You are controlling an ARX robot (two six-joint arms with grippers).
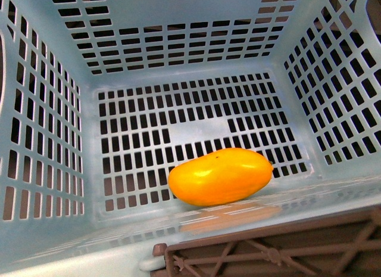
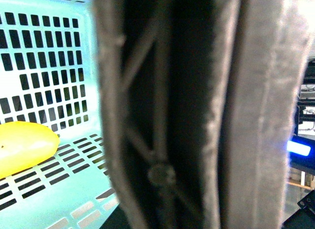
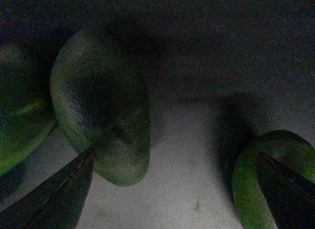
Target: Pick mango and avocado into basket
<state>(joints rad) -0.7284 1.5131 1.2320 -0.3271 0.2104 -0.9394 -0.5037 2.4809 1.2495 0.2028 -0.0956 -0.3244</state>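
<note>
The pale turquoise basket [image 1: 89,170] fills the front view. The glossy orange-yellow mango [image 1: 220,176] lies on its slotted floor, near the front wall, and also shows in the left wrist view [image 2: 22,147]. My left gripper is open, with the brown basket handle [image 2: 162,115] blurring across that view and partly hiding the fingers. The handle [image 1: 268,253] also crosses the bottom of the front view. In the dim right wrist view my right gripper [image 3: 177,189] is open over a grey surface. One dark green avocado [image 3: 98,106] lies at one fingertip [image 3: 54,194] and another avocado [image 3: 251,179] at the other.
A third green fruit [image 3: 19,120] lies at the edge of the right wrist view, beside the first avocado. Bare grey surface [image 3: 187,155] shows between the two avocados. The basket's slotted walls [image 1: 333,80] rise on all sides of the mango.
</note>
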